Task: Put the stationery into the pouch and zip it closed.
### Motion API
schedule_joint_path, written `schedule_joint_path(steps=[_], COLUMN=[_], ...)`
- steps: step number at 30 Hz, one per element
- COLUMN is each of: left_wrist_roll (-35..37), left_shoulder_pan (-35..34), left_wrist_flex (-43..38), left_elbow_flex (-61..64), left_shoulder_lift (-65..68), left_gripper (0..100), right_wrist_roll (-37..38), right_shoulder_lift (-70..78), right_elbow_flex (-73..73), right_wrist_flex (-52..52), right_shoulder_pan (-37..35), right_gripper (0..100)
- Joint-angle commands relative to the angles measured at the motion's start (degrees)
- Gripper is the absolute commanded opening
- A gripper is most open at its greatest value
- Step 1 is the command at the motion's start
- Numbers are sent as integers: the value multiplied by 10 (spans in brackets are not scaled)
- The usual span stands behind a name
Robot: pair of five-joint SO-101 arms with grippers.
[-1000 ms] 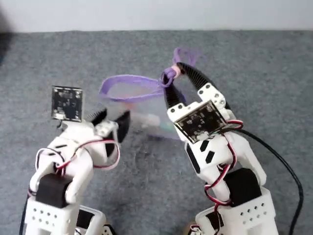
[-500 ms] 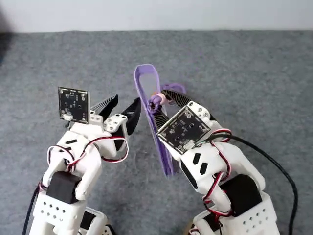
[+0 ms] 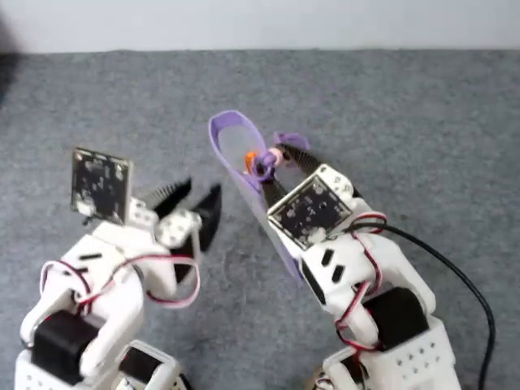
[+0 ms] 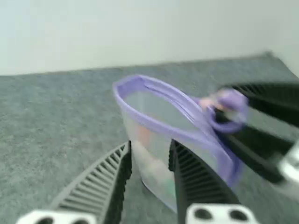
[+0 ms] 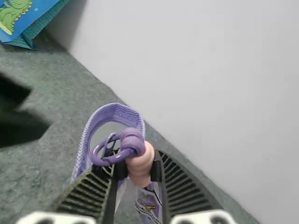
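Zipping stage, apparently. Left tool [image 3: 199,193] released, jaws apart, raised just beside the pouch [image 3: 231,148]. Pouch upright over the surface [image 3: 422,122], mouth open, blurred contents inside. Right tool [image 5: 135,165] clenched on the zipper pull [image 5: 122,145], wrist raised. Next, probably: left pinching the pouch end, right drawing the pull along.

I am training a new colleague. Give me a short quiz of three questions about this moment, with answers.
1. True or false: the left gripper is shut on the pouch.
2. Which holds the zipper pull? A the left gripper; B the right gripper; C neither.
3. Fill in: the pouch's rim is ____ in colour.
Key: 1 false, it is open; 2 B; 3 purple.
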Motion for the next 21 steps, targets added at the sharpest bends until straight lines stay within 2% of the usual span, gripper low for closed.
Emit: schedule_joint_path(steps=[1,4,8,21], left_wrist_roll=[-4,-4,-1,87], left_shoulder_pan=[55,78,85,87], left_wrist_flex=[68,96,73,-120], left_elbow_flex=[-55,-53,-10,125], left_shoulder_lift=[-6,-2,-1,-1], left_gripper=[137,204,288,293], right_wrist_roll=[-11,-27,-40,-102], right_shoulder_lift=[30,35,38,39], right_elbow_flex=[-1,-1,-1,-1], right_wrist_flex=[-28,-27,-29,-29], right_shoulder_pan=[10,7,7,7], right_gripper=[8,8,8,8])
